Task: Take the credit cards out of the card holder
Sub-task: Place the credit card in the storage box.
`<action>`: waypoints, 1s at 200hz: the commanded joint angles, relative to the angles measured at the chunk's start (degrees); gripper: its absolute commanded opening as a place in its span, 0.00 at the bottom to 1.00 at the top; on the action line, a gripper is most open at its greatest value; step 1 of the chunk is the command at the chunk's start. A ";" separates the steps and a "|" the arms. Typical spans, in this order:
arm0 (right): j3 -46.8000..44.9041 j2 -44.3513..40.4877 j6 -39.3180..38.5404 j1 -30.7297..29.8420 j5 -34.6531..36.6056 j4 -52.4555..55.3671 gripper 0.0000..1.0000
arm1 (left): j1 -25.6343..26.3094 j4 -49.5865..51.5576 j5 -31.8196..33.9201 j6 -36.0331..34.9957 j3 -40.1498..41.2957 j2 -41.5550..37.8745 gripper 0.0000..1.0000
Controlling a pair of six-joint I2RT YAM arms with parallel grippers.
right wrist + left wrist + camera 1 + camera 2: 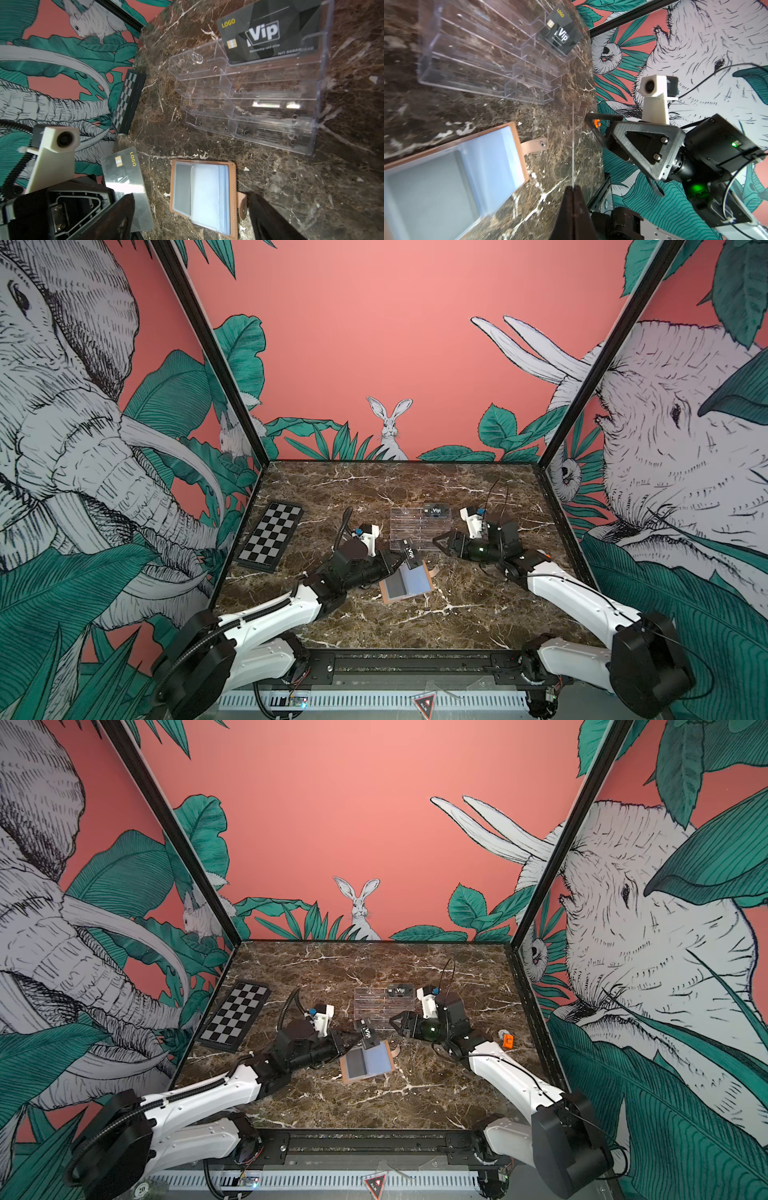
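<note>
My left gripper point(402, 558) is clamped on a card point(409, 552). It pinches the card by its near end, so the black face with white "Vip" lettering stands tilted in the air over the far edge of the holder point(409, 588). In my left wrist view the fingers point(566, 214) are pressed together and the card shows only as a thin edge-on line running away from them. My right wrist view shows it beside the holder and clear of the sleeves point(205, 187). My right gripper point(439, 544) has its jaws wide apart with nothing between them. It hovers just beyond the holder's far right corner, tips pointing toward the held card. The holder lies open and flat on the table point(457, 614), near the middle, with its clear sleeves facing up, one looking grey and the rest pale blue. Its tab point(434, 571) sticks out from the right edge onto the marble. Just behind the holder stands the clear tiered stand point(415, 526), and a second card point(436, 511) sits upright in its top right pocket, "Vip" facing me. Well to the left of the holder, and a little farther back, lies the chequered board point(270, 539). Well to the holder's right, past my right arm, a small orange piece point(508, 1040) rests on the table.
</note>
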State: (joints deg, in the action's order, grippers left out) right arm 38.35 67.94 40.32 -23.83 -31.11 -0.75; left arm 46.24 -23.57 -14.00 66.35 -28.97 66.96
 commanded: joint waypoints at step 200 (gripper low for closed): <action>-2.52 1.30 10.02 7.74 -15.09 -19.83 0.45 | -0.71 -32.26 -13.42 11.50 -11.45 23.21 0.00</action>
State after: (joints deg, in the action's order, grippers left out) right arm 36.77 69.54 50.02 -16.56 -43.83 -16.97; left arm 45.56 -53.32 -26.17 77.12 -39.29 89.95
